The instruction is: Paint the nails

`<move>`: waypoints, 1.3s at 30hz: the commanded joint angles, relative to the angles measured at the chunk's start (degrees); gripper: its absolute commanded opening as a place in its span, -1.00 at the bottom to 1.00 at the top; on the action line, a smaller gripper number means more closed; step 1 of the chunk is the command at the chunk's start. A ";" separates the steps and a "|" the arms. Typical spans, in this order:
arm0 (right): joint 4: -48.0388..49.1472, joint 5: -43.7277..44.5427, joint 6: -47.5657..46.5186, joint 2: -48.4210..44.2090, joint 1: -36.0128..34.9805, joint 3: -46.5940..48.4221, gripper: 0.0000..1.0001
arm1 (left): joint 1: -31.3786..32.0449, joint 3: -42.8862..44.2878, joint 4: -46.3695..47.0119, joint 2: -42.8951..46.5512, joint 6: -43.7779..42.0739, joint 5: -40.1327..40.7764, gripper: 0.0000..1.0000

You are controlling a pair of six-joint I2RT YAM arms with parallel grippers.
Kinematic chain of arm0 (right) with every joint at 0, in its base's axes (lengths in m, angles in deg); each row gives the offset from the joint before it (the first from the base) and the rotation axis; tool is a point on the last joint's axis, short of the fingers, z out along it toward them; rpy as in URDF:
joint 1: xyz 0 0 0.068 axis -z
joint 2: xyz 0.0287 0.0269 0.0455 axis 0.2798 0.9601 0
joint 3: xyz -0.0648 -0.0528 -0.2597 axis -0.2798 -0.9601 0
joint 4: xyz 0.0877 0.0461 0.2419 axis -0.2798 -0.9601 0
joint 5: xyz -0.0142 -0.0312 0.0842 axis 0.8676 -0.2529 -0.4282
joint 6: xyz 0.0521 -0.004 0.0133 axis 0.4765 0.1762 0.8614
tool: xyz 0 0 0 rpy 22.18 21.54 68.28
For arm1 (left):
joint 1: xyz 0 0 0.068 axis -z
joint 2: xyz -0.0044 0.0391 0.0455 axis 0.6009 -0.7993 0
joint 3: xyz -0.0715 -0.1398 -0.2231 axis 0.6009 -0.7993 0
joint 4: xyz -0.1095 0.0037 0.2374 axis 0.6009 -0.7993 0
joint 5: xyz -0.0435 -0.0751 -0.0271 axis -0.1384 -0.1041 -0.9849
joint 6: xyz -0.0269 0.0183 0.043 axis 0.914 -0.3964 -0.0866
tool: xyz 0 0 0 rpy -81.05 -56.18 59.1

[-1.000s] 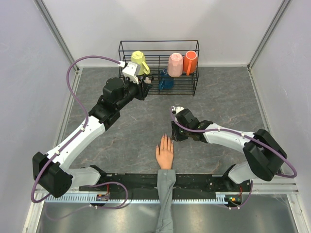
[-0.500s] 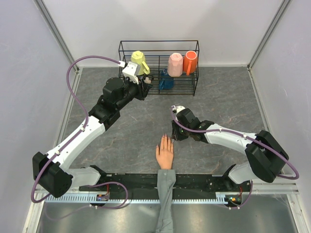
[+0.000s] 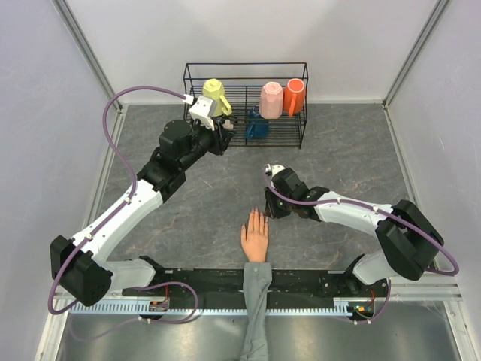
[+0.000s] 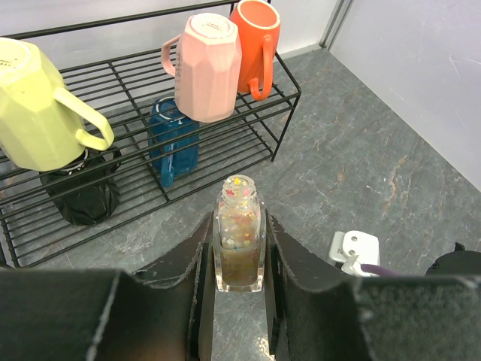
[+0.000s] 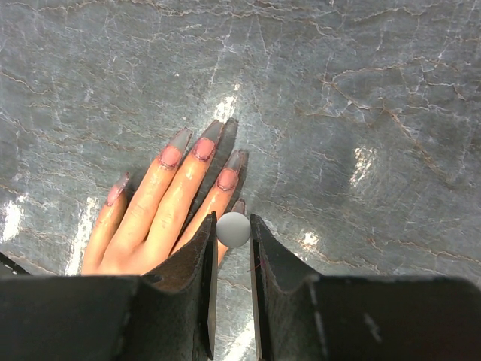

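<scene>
The peach mannequin hand [image 3: 255,239] lies palm down at the near middle of the table, its grey sleeve [image 3: 255,301] running off the front edge. The nails [image 5: 204,148] are long and pink with greyish tips. My right gripper [image 5: 234,223] hovers over the little finger, shut on a round grey brush cap [image 5: 234,229] that hides most of that finger's nail. The brush below the cap is hidden. My left gripper [image 4: 239,229] is up by the rack, shut on a clear, uncapped bottle of glitter nail polish [image 4: 239,241] held upright. In the top view the right gripper [image 3: 269,213] sits just right of the fingertips.
A black wire rack [image 3: 246,105] stands at the back with a yellow mug [image 3: 216,96], a pink mug [image 3: 271,98], an orange mug [image 3: 294,95] and a blue cup [image 3: 257,126]. White walls close in both sides.
</scene>
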 commanded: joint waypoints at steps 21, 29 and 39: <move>2.90 -0.38 0.27 1.27 0.22 -0.17 -1.00 | -0.41 2.26 0.90 1.24 1.71 -0.98 -0.97; 3.33 0.24 0.18 1.71 0.22 0.00 -1.00 | -0.32 2.26 0.72 1.33 1.71 -0.89 -0.96; 3.86 1.03 -0.08 1.71 0.22 0.18 -1.00 | -0.59 2.35 0.72 1.07 1.62 -0.89 -0.97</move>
